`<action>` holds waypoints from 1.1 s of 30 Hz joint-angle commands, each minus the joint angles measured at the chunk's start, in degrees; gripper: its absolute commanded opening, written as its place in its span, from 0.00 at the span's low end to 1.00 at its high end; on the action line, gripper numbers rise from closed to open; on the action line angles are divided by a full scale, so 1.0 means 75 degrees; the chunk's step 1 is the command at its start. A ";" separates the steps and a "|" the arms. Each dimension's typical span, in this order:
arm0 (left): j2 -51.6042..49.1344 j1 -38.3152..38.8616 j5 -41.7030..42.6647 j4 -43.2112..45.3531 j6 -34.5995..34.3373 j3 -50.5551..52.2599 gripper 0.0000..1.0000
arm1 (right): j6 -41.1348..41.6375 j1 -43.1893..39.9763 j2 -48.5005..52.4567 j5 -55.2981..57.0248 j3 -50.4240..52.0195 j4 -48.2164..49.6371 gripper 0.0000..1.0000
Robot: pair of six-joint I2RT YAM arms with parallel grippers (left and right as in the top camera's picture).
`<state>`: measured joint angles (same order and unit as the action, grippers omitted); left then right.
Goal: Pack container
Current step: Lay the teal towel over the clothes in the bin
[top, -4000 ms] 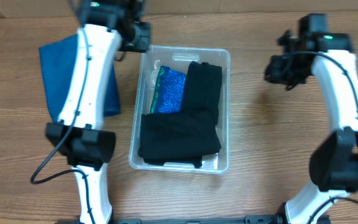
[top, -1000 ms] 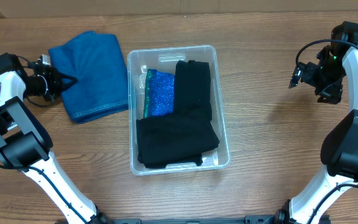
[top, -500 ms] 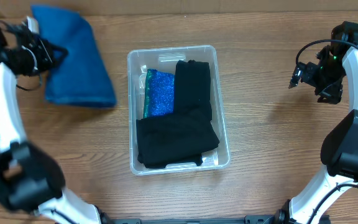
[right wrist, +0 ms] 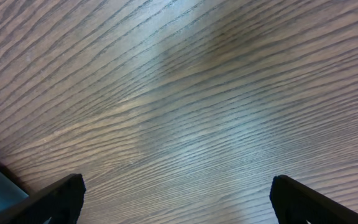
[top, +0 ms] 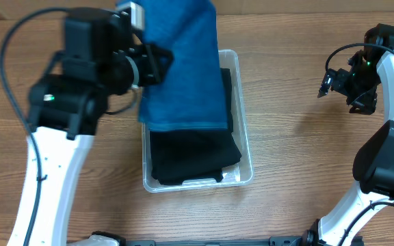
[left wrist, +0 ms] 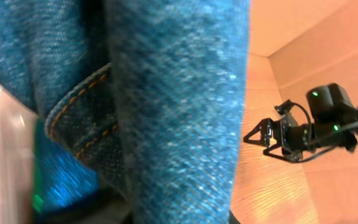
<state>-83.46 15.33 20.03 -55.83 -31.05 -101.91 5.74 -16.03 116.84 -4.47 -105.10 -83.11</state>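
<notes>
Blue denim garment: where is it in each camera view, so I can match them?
Overhead: denim garment top centre, hanging over the container.
Left wrist: denim garment fills the left two thirds.
Right wrist: not recognisably in it.
Shared landmark: the open right gripper, in all three.

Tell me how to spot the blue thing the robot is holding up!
Look at the wooden table and find the clear container in the middle. Hanging over its far end from the left hand is the blue denim cloth. It is the only thing lifted up, and it has orange stitching, unlike the black clothes lying inside.
</notes>
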 commanded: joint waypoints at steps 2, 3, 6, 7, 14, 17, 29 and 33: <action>-0.0242 0.0871 -0.1816 0.0099 -0.3462 0.0055 0.04 | 0.0020 0.0020 -0.0353 -0.0015 -0.0192 0.0026 1.00; -0.0353 0.1058 -0.1848 0.0172 -0.3724 0.0178 0.04 | 0.0020 0.0020 -0.0353 -0.0044 -0.0192 0.0026 1.00; -0.0583 0.1536 -0.1746 0.0708 -0.3722 0.0624 0.04 | 0.0017 0.0020 -0.0353 -0.0041 -0.0192 0.0032 1.00; -0.0621 0.1626 -0.1696 0.0804 -0.3722 0.0752 0.04 | 0.0017 0.0020 -0.0353 -0.0041 -0.0192 0.0029 1.00; -0.0624 0.1775 -0.1355 0.0819 -0.2267 0.1416 0.04 | 0.0020 0.0020 -0.0353 -0.0041 -0.0192 0.0035 1.00; -0.0621 0.1716 -0.0772 0.0883 -0.0522 0.1411 0.04 | 0.0020 0.0020 -0.0353 -0.0041 -0.0192 0.0035 1.00; -0.0769 0.1364 0.0676 0.1230 0.0781 0.1443 0.04 | 0.0017 0.0020 -0.0353 -0.0041 -0.0192 0.0026 1.00; -0.0921 0.1425 0.0676 0.1072 0.0283 0.1443 0.04 | 0.0017 0.0020 -0.0353 -0.0041 -0.0192 0.0020 1.00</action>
<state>-90.50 25.19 20.93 -48.64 -26.63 -89.56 5.78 -16.01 116.84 -4.51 -105.10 -83.11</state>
